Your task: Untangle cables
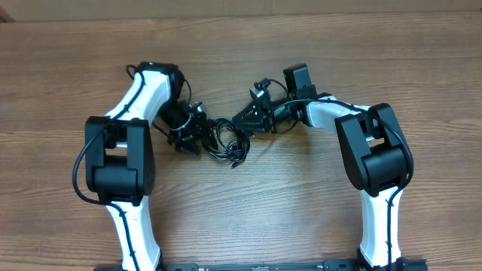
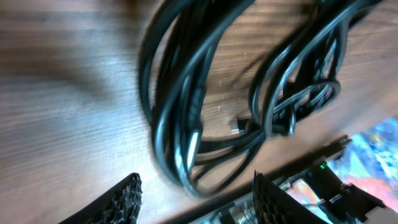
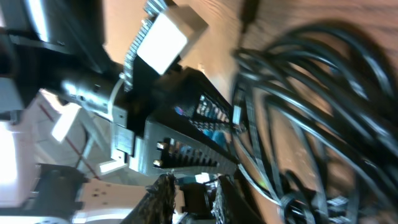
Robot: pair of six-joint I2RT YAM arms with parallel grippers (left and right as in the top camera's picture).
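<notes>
A tangle of thin, glossy black flexible cables [image 1: 230,143] lies on the brown wood-grain table [image 1: 301,203], near its middle and between the two arms' tips. From overhead it reads as a small, dense knot of overlapping loops, with a few strands straggling out toward the lower right.

In the left wrist view the cables [image 2: 180,112] form one tall oval coil of several strands running side by side. It joins a second, tighter cluster on the right, where the cords cross and twist around each other. A small silver-tipped plug [image 2: 236,129] lies on the wood between the two clusters.

In the right wrist view the cords [image 3: 323,93] fan out in parallel curves, blurred.

The left gripper [image 2: 196,180] sits just left of the bundle with its jaws spread wide. The lower end of the oval coil lies in the gap, unpinched.

The right gripper [image 3: 193,183] is at the bundle's upper right edge, its jaws only narrowly parted, with no cord visibly clamped.
</notes>
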